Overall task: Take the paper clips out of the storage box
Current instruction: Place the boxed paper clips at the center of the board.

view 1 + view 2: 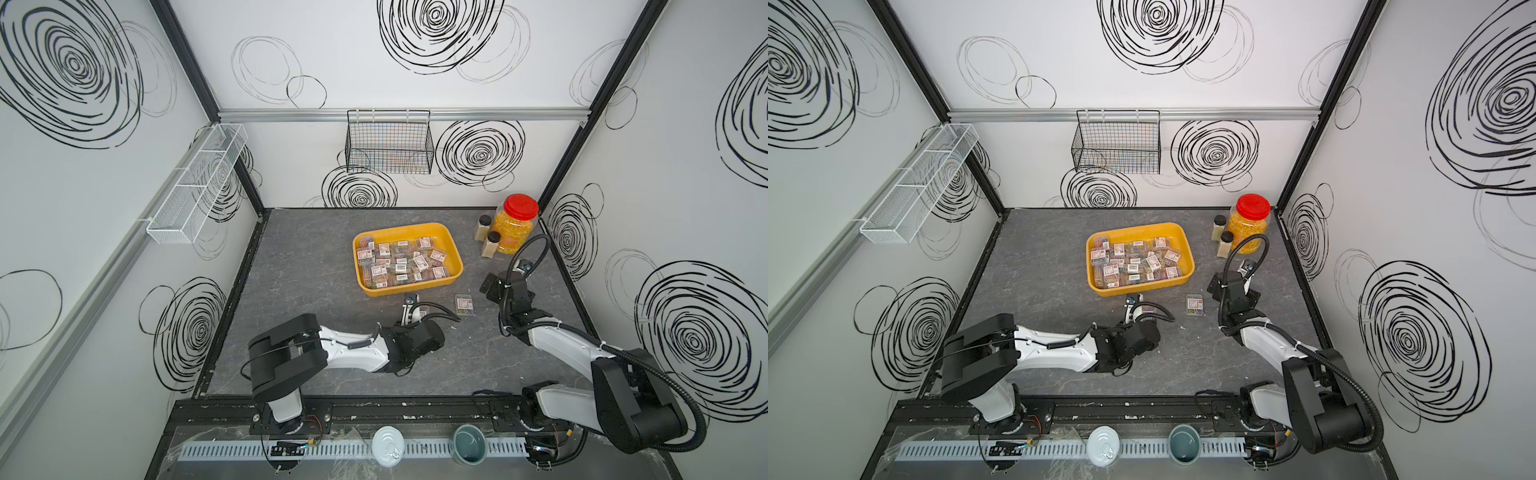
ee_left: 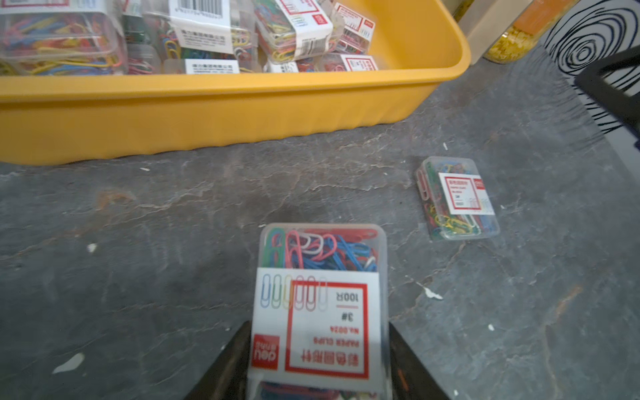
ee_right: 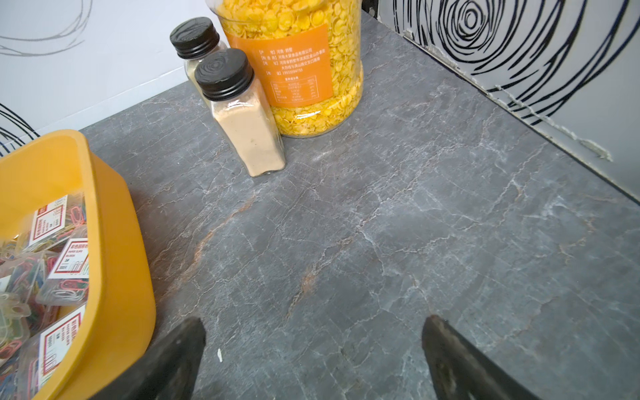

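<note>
Left end effector (image 2: 318, 325): clamped on one case of paper clips (image 2: 320, 252) just outside the storage box (image 2: 207, 114), arm stretched low. Right end effector (image 3: 313, 320): spread wide, holding nothing, above worktop (image 3: 415, 207).

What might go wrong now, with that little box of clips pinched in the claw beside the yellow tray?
The left gripper seems to pinch the held case only near one end, so it might tilt or slip out. Set down carelessly, it could bump the loose case already on the table, or the yellow tray. The open right gripper sits close to the tray; reaching in might nudge it.
</note>
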`<state>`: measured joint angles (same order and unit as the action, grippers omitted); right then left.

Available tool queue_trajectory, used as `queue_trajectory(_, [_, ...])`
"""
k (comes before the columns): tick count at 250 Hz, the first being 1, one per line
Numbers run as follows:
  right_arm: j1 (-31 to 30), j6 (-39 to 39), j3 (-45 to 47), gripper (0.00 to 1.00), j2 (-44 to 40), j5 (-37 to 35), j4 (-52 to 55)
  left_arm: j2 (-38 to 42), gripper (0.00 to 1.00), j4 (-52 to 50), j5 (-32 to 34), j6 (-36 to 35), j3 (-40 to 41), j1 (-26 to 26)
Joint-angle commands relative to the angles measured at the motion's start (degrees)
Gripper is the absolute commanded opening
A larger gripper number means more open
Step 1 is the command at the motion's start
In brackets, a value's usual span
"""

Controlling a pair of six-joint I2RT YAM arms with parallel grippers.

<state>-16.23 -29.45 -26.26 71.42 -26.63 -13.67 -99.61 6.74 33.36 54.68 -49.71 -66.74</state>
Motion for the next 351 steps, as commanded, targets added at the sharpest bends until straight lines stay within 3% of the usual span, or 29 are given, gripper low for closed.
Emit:
queue_trajectory(1, [-0.47, 0.64, -0.48, 1.00, -0.65, -0.46, -0.70, -3.30, 0.29, 3.06, -0.45, 1.70, -3.11, 0.57])
queue_trajectory(247, [-0.77, 0.81, -0.38, 1.00, -0.72, -0.60, -1.19, -18.78, 0.31, 1.72, -5.59, 2.28, -18.94, 3.73])
queue_trajectory(351, [-0.75, 0.73, -0.22, 1.00, -0.75, -0.61, -1.42, -19.92, 0.40, 1.61, -6.53, 2.73, -20.85, 4.43])
